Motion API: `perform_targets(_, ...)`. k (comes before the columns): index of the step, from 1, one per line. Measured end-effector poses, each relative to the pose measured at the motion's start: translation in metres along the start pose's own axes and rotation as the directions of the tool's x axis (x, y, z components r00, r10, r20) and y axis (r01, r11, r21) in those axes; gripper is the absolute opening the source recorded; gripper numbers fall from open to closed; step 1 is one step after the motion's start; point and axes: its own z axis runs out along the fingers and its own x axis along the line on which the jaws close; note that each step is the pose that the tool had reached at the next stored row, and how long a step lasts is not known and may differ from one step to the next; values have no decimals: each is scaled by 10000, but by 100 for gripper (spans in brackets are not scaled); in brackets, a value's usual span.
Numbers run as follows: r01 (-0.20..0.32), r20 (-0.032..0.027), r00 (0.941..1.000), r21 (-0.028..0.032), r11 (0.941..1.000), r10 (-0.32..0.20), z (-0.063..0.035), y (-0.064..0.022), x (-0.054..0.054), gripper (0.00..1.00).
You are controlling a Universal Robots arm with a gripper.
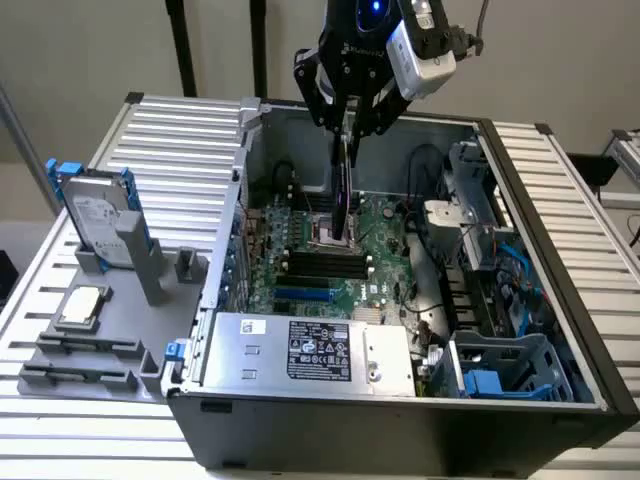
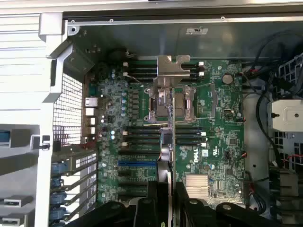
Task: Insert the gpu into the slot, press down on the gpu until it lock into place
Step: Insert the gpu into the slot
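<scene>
My gripper point(image 1: 348, 125) hangs over the open computer case, shut on the gpu point(image 1: 345, 190). The thin black card hangs edge-on, well above the motherboard point(image 1: 385, 235). In the wrist view the gpu point(image 2: 171, 142) runs as a narrow line from between my black fingers point(image 2: 147, 210) out over the CPU socket, and its silver bracket point(image 2: 170, 71) is at the far end. The slot point(image 1: 303, 296) is a bright blue strip near the front of the board, in front of the black memory strips. In the wrist view the slot point(image 2: 137, 162) lies crosswise to the card, its right end behind it.
A silver labelled power supply point(image 1: 310, 350) sits at the case front. Black memory strips point(image 1: 320, 265) and the CPU socket point(image 2: 165, 104) lie under the card. Cables and a blue drive cage point(image 1: 500, 365) crowd the exterior view's right. A grey fixture point(image 1: 150, 270) with a hard drive point(image 1: 95, 215) stands outside, left.
</scene>
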Motion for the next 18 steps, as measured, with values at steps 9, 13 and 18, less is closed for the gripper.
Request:
perform_targets(9, 0, 0, 10000, 1, 10000, 0, 0, 0, 0, 26)
perform_targets(13, 90, -9, 10000, 4, 10000, -90, 5, 0, -1, 26)
perform_targets(18, 960, -76, 9954, 36, 9954, -959, 22, -2, -4, 26)
